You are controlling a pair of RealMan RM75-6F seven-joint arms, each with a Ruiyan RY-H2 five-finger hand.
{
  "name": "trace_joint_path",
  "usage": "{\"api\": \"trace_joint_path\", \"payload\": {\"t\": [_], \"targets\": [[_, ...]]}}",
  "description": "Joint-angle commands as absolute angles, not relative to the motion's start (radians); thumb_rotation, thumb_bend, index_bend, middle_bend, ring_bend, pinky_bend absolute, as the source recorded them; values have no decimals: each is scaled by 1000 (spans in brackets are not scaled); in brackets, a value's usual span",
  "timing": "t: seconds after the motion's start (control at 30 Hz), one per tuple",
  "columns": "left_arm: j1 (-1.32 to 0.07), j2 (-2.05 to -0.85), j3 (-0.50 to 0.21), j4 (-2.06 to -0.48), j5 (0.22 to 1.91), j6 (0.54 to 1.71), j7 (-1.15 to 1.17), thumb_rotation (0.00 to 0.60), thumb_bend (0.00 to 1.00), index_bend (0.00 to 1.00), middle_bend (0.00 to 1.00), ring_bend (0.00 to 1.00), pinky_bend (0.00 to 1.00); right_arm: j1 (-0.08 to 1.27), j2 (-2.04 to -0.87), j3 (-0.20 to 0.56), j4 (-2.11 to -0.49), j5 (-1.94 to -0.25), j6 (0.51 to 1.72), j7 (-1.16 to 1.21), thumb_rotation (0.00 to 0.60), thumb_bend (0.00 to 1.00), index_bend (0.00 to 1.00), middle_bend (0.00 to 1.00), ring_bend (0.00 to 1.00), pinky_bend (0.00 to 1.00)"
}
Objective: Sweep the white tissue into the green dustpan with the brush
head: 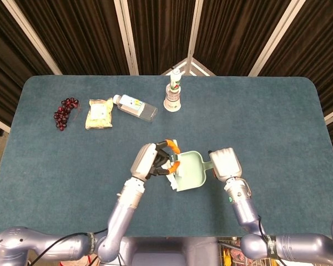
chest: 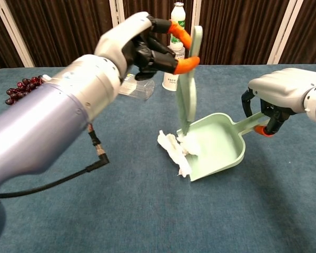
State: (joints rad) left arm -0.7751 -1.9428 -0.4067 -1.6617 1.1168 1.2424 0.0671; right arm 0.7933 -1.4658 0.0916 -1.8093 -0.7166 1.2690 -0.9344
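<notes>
My left hand [head: 148,161] [chest: 142,45] grips the pale green brush [chest: 188,84] by its upper handle and holds it nearly upright, bristles down at the mouth of the green dustpan [head: 190,172] [chest: 221,145]. The crumpled white tissue [chest: 175,151] lies across the dustpan's front lip, partly on the pan and partly on the cloth. The brush tip is lifted above it. My right hand [head: 225,163] [chest: 284,87] grips the dustpan's handle [chest: 253,124] and tilts the pan's lip down onto the blue table [head: 277,122].
At the back of the table stand a white bottle [head: 173,92] [chest: 178,23] on a cup, a clear bottle [head: 136,107] lying down, a yellow packet [head: 100,113] and dark grapes [head: 65,112] [chest: 21,87]. A black cable [chest: 68,176] hangs under my left arm.
</notes>
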Motion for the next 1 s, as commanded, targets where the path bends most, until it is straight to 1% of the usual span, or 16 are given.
{"api": "trace_joint_path", "payload": {"t": [0.03,0.2,0.43,0.8,1.0], "targets": [[-753,-1895,-377,-1685,1111,1218,82,600,639,772,1000,981,965,793,-1469,92,-1819,-716,1276,-942,600,384,630,942,916,871],[-730,-1862,-344,-1693,1080,1199,99,600,639,772,1000,980,965,797,-1473,96,-1816,-712,1271,-947,600,384,630,942,916,871],[-737,-1883,-330,-1685,1048,1178,132,600,639,772,1000,980,966,796,-1472,96,-1815,-704,1268,-951,600,384,630,942,916,871],[-757,-1949,-341,-1659,1021,1186,175,600,639,773,1000,980,966,788,-1458,93,-1802,-710,1253,-927,600,383,630,943,916,871],[-758,-1994,-358,-1624,1100,1227,109,600,637,771,1000,980,966,782,-1458,89,-1808,-721,1252,-918,600,384,630,943,916,871]]}}
